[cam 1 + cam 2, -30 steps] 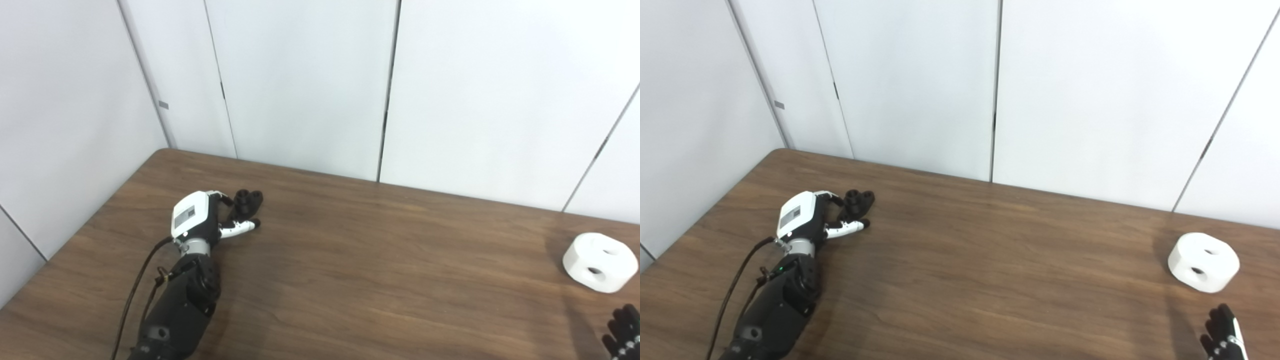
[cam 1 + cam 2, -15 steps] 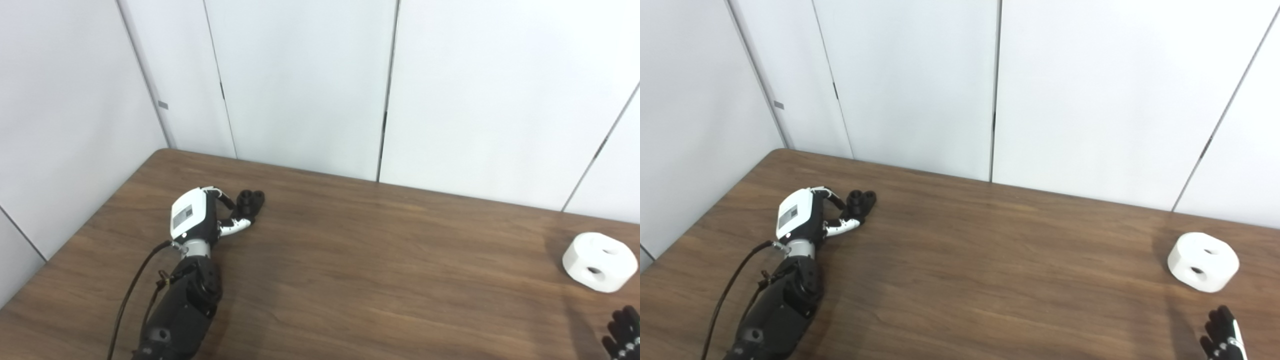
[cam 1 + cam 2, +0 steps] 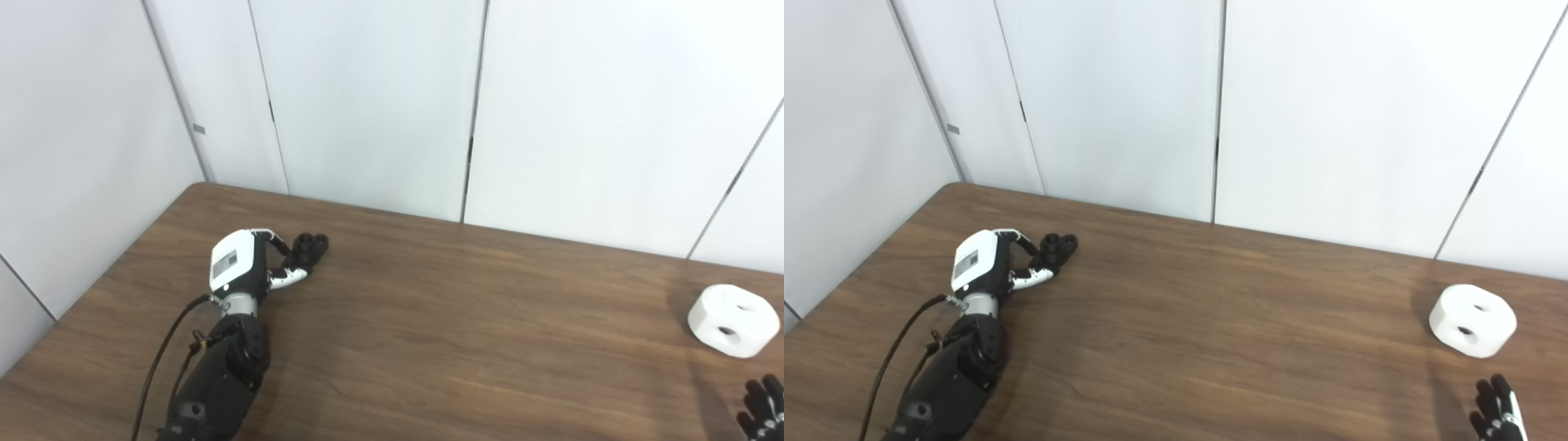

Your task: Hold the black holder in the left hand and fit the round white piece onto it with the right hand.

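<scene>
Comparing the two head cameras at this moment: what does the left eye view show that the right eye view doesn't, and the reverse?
Left eye view only: a bit more of the left wall; the right hand is cut to fingertips at the corner.
Right eye view only: more of that hand, and more table beyond the round white piece.
Both: the left hand at the black holder, fingers around it, grip not clear; the white piece lies untouched, far right.

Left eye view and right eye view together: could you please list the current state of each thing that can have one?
black holder: on the table, between the left hand's fingers, not lifted
left hand: fingers curled round the holder; firm grip not clear
round white piece: resting on the table, untouched, holes facing up
right hand: low at the near edge, fingers apart, holding nothing
</scene>
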You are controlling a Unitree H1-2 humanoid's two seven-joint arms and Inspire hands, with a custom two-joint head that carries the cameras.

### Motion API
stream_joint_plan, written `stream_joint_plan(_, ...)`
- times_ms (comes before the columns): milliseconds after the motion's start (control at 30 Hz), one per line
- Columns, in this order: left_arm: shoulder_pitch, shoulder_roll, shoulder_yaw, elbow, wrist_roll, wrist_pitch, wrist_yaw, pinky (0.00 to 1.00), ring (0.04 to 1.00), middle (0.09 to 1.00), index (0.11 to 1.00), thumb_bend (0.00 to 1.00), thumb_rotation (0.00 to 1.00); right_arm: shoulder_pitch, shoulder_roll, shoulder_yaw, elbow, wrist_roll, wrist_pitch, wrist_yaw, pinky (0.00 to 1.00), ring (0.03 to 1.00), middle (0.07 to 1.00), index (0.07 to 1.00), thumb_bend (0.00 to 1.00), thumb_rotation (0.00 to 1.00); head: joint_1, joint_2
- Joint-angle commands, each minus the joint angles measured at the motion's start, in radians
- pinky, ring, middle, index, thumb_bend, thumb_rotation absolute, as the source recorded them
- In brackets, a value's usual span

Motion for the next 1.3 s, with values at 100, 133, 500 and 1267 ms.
stream_joint_plan(100, 0.005, 0.019, -0.014, -0.027, -0.009, -0.019, -0.037, 0.90, 0.888, 0.797, 0.485, 0.51, 0.04, 0.014, 0.025, 0.005, 0.031, -0.014, -0.022, -0.012, 1.00, 1.000, 0.972, 1.000, 0.58, 1.00, -0.012, 0.006)
stream_joint_plan(133, 0.011, 0.018, -0.013, -0.042, -0.018, -0.011, -0.055, 0.90, 0.893, 0.801, 0.486, 0.51, 0.04, 0.014, 0.026, 0.006, 0.029, -0.017, -0.019, -0.013, 1.00, 1.000, 0.969, 1.000, 0.58, 1.00, -0.015, 0.008)
stream_joint_plan(500, 0.106, 0.021, -0.072, -0.209, -0.007, 0.035, -0.201, 0.91, 0.892, 0.813, 0.487, 0.51, 0.05, 0.009, 0.029, 0.013, 0.026, -0.029, -0.012, -0.008, 1.00, 1.000, 0.971, 1.000, 0.59, 1.00, -0.058, 0.024)
stream_joint_plan(1267, 0.365, -0.020, -0.308, -0.664, 0.061, -0.016, -0.462, 0.98, 0.933, 0.847, 0.491, 0.50, 0.06, -0.029, 0.066, 0.045, -0.009, -0.126, 0.097, -0.046, 1.00, 1.000, 0.952, 1.000, 0.60, 0.99, -0.219, 0.106)
